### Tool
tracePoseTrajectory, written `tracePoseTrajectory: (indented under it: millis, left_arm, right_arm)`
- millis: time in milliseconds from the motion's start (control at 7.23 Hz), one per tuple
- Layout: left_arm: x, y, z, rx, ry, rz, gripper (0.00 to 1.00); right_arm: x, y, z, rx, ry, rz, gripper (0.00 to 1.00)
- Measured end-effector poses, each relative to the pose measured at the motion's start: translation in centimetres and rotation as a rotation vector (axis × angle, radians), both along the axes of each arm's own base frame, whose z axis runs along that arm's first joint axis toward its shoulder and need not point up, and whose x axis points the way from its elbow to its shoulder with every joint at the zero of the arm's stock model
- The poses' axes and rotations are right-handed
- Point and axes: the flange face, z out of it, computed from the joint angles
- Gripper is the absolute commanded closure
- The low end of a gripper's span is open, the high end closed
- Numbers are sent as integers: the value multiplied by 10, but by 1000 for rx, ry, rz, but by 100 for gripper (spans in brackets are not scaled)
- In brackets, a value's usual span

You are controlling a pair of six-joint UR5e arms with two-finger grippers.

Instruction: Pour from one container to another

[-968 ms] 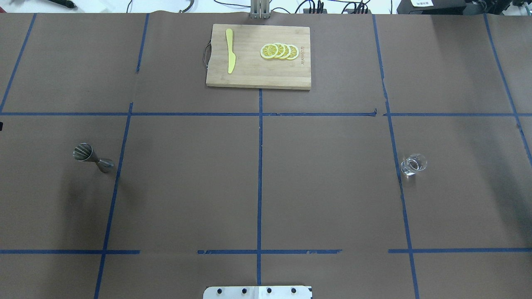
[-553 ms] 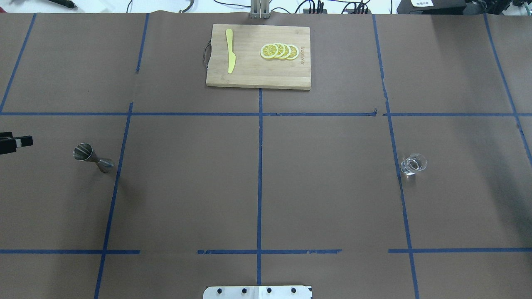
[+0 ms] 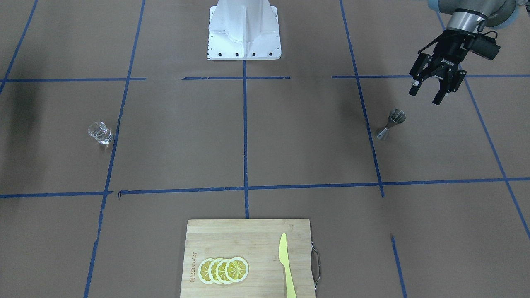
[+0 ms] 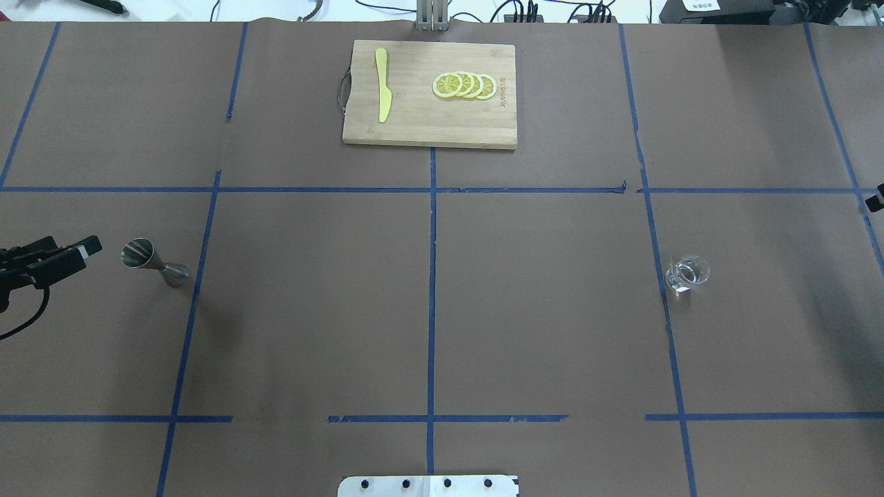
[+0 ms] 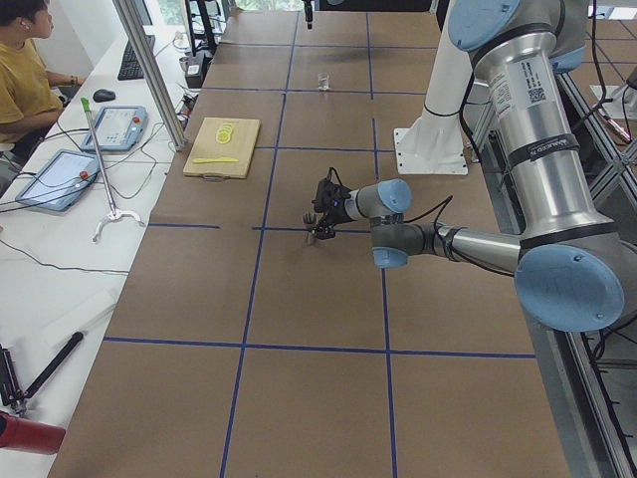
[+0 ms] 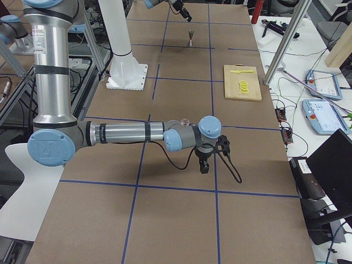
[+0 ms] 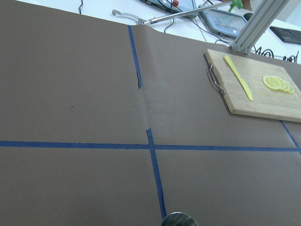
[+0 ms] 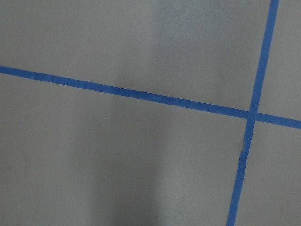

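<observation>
Hovering over the counter [image 4: 311, 310], the left claw [image 3: 425, 96] sits near the metal jigger [image 3: 391, 123], on the side towards the counter's left end. Its fingers are spread wide with nothing between them, and it is not touching the jigger. In the overhead view the claw [image 4: 79, 250] comes in from the left edge, level with the jigger [image 4: 153, 262]. The left wrist view catches only the jigger's rim [image 7: 180, 220] at the bottom edge.

The jigger stands upright, wide cone up, just left of a blue tape line in the overhead view.

The glass tumbler [image 4: 686, 273] is upright on the opposite side of the counter, just beside another tape line and well apart from the jigger. I can't tell whether it holds liquid.

Right claw [image 6: 203, 168] – points down at the counter and is away from the tumbler [image 6: 185, 121]. Only a sliver shows at the overhead's right edge [image 4: 876, 200], but its fingers are spread wide and it holds nothing. The right wrist view shows only brown paper and tape.

At the far edge, centre, a wooden cutting board [image 4: 428, 124] carries a yellow knife [image 4: 382, 83] and a row of overlapping lemon slices [image 4: 464, 85].
</observation>
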Motion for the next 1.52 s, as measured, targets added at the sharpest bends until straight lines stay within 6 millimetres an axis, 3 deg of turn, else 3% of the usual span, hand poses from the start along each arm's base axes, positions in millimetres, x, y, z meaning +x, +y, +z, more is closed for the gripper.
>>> tracePoseTrajectory:
  millis: [553, 1521]
  left_arm:
    - [39, 28, -20, 74, -112, -135, 1]
    - [98, 43, -5, 117, -242, -176, 1]
  right_arm:
    - [-13, -1, -5, 18, 0, -26, 0]
    - [-16, -9, -13, 38, 6, -27, 0]
